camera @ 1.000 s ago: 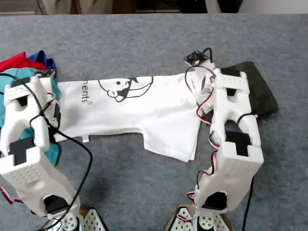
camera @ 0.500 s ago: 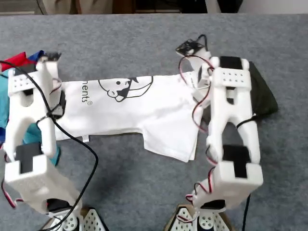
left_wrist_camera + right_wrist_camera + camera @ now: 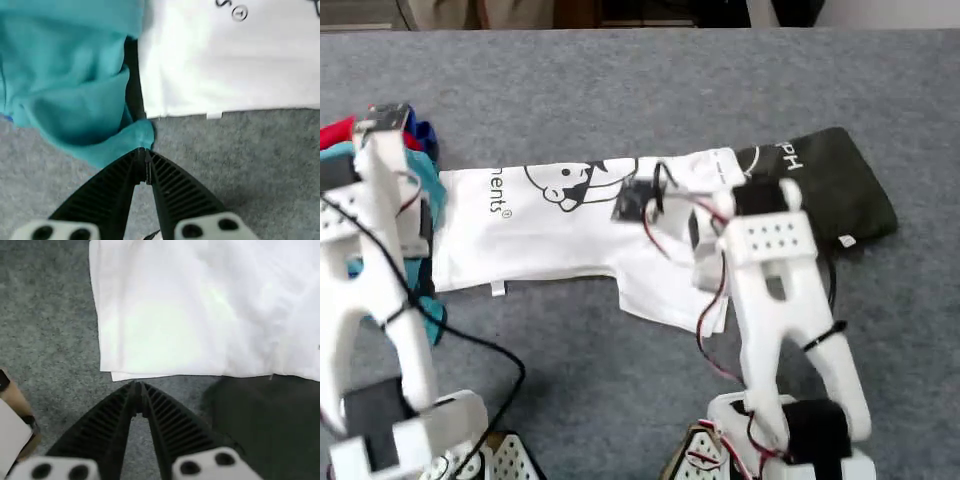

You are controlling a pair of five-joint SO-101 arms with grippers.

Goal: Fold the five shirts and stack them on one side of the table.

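hiding some white shirt (image 3: 560,225), right arm (image 3: 770,250), left claw (image 3: 146,167) closed, right claw (image 3: 137,390) closed

Five shirts on one desk (image 3: 620,90): one white shirt (image 3: 560,225), one black shirt (image 3: 845,185), one teal shirt (image 3: 65,75), one red shirt (image 3: 332,132), one blue shirt (image 3: 420,130). Two arms: left arm (image 3: 375,290), right arm (image 3: 775,290).

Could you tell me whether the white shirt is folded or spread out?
Partly folded: the white shirt lies long across the table, its print cut at one edge.
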